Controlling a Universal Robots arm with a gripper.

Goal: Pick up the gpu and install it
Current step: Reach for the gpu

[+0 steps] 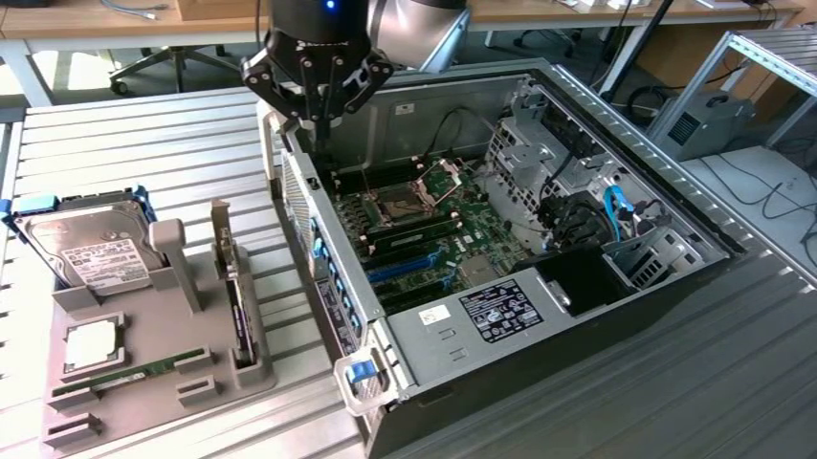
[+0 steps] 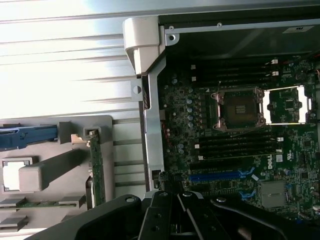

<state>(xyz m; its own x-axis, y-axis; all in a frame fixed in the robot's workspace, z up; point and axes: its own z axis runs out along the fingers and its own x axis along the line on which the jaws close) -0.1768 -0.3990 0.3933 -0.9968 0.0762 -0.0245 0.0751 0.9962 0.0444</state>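
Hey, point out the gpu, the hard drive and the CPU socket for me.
gpu (image 1: 235, 306), exterior view, dark top edge of the card standing in the gray holder.
hard drive (image 1: 99, 252), exterior view, its white label.
CPU socket (image 2: 240, 106), wrist view, middle of the open socket.

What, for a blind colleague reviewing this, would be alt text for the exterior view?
The shut gripper hangs over the open computer case, holding nothing. The gpu stands on edge in a grey holder at the exterior view's left, beside a hard drive.
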